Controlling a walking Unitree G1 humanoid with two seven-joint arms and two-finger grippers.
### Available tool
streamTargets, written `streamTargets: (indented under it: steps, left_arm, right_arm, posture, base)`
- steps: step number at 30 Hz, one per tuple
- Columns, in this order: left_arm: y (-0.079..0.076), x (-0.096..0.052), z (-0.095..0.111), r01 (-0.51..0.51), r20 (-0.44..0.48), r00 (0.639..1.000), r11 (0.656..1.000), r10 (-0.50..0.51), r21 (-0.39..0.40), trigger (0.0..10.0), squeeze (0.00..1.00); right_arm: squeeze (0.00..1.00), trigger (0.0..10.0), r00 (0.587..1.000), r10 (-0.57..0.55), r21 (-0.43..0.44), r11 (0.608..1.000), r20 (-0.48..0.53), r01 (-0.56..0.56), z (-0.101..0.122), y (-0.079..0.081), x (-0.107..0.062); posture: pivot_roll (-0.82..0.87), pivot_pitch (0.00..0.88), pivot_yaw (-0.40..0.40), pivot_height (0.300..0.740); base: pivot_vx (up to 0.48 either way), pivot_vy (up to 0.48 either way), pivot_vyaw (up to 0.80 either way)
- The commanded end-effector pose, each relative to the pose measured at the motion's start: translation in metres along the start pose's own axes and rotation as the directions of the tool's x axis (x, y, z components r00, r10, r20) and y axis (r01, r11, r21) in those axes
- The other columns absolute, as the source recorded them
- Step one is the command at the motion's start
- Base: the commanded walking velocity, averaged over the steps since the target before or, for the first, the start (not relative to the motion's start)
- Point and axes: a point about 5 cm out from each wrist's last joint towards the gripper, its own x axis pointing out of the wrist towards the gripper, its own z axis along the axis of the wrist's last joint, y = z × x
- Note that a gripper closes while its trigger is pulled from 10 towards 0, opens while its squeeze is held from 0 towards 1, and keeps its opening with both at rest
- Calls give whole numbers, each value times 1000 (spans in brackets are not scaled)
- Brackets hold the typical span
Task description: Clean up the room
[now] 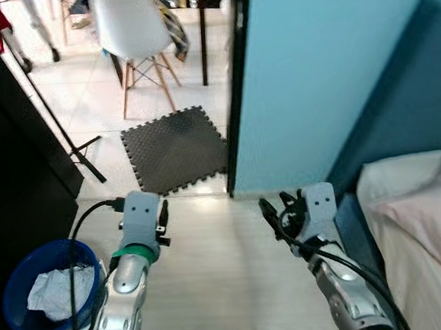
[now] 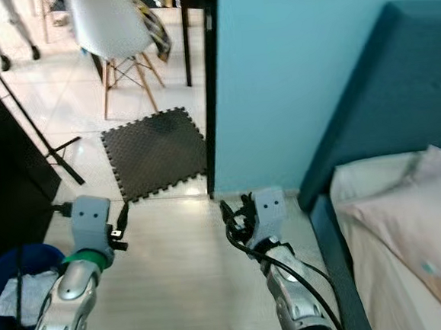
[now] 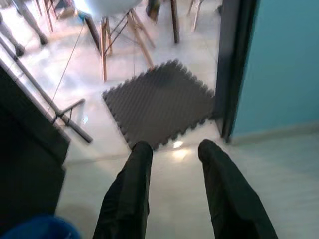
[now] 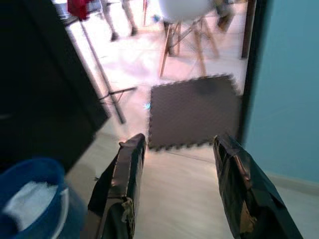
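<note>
Standing on pale wood-look flooring (image 1: pixel 215 288), the robot faces a doorway beside a light blue wall (image 1: pixel 320 73). At its left, a round blue plastic bin (image 1: pixel 32 291) sits against a black cabinet (image 1: pixel 13 151), and a crumpled white cloth lies inside the bin. Both arms are raised forward over the floor: the left gripper (image 3: pixel 174 149) has its two black fingers spread with nothing between them, and the right gripper (image 4: pixel 182 144) is likewise parted and unladen. Ahead lies a dark grey interlocking foam mat (image 1: pixel 175 149), with a white wooden-legged chair (image 1: pixel 132 27) beyond it. A teal upholstered bed frame (image 1: pixel 400 113) with pale bedding (image 1: pixel 430 209) stands on the right.
</note>
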Motion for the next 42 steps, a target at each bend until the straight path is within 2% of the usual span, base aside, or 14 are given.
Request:
streamTargets:
  steps: [1,42]
  left_arm:
    - [-9,-2,0,39,-1,999,999,-39,-13,10000,0]
    - [-14,2,13,63,29,998,997,-61,-45,10000,0]
  right_arm:
    - [0,10000,998,-33,-7,999,-49,33,-11,-9,-10]
    - [0,10000,998,-31,11,999,-45,32,-10,-7,-10]
  posture:
    - [-67,14,40,740]
    - [-72,32,43,740]
  base:
    - [0,0,-800]
    - [0,0,-800]
